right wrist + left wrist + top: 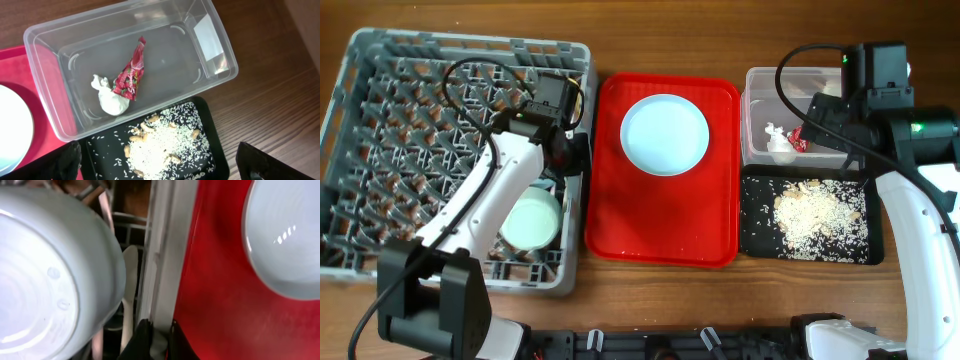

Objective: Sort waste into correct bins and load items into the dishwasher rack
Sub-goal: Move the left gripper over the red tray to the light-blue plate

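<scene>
Currently, the bowl (530, 220) sits in the rack (400, 130), left of the red tray (660, 235). Just beyond it, the left fingers (142, 342) hover over the rack wall at the tray's left edge. They are drawn nearly together and hold nothing visible. The plate (665, 135) is round and pale blue, so it has no long axis. It lies flat in the tray's far half, right of those fingers, and the left arm looks nearer to it. Right of the tray, rice (160, 145) covers the black tray (755, 240). Beyond that, the tub (760, 72) holds the wrapper (131, 75) and tissue (110, 97), below the right fingers (67, 160), which are spread and empty.
</scene>
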### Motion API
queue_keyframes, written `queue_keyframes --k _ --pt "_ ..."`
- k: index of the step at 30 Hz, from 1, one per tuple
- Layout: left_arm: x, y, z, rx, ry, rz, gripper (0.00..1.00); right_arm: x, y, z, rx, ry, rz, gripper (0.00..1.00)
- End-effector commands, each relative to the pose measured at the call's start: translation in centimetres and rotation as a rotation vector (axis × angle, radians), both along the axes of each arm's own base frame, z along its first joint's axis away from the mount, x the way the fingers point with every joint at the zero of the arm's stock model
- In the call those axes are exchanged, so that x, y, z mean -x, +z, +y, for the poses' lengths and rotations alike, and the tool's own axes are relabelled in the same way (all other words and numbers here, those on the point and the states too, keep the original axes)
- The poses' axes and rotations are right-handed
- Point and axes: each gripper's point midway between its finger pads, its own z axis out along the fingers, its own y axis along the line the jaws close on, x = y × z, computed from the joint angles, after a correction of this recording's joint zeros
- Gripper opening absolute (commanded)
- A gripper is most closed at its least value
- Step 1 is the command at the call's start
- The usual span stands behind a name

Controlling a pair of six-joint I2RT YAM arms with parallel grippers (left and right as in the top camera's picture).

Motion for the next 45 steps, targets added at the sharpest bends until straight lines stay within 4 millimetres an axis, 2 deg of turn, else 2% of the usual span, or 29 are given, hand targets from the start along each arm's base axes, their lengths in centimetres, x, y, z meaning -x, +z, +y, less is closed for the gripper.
queue_keyframes --k 1,11,18,24,26,31,33,36,39,43,45 --pt "0.3 -0.9 -0.3 0.030 0.060 0.038 0.04 0.0 0.3 0.0 -0.007 0.000 -0.014 1.00" --pt "1.0 -1.0 -1.3 0.025 0.026 0.049 0.04 0.0 0.3 0.0 -0.008 -0.001 -0.014 1.00" --pt "1.9 -1.0 -3.8 -0.003 -0.134 0.033 0.04 0.0 0.3 0.0 -0.007 0.000 -0.014 1.00" --pt "1.9 -1.0 -4.1 -0.067 -0.158 0.005 0.07 0.0 0.3 0.0 -0.007 0.000 -0.014 1.00" --pt "1.8 -1.0 -3.8 -0.084 -0.154 -0.001 0.10 0.0 0.3 0.0 -0.007 0.000 -0.014 1.00" --pt "1.2 -0.9 -2.4 -0.162 -0.133 -0.028 0.29 0.0 0.3 0.0 -0.007 0.000 -0.014 1.00" --pt "0.6 -0.7 -1.7 -0.197 -0.117 -0.053 0.33 0.0 0.3 0.0 -0.007 0.000 -0.014 1.00" --pt "-1.1 1.2 0.0 -0.268 -0.060 -0.133 0.33 0.0 0.3 0.0 -0.008 -0.001 -0.015 1.00" --pt "-2.8 5.1 -0.3 -0.222 -0.004 -0.224 0.34 -0.1 0.4 0.0 -0.008 -0.001 -0.016 1.00" --pt "-4.1 11.3 -3.6 -0.015 0.038 -0.360 0.34 -0.1 0.4 0.0 -0.008 -0.001 -0.017 1.00" --pt "-4.0 13.8 -6.8 0.151 0.006 -0.408 0.33 -0.1 0.4 0.0 -0.008 -0.001 -0.017 1.00"
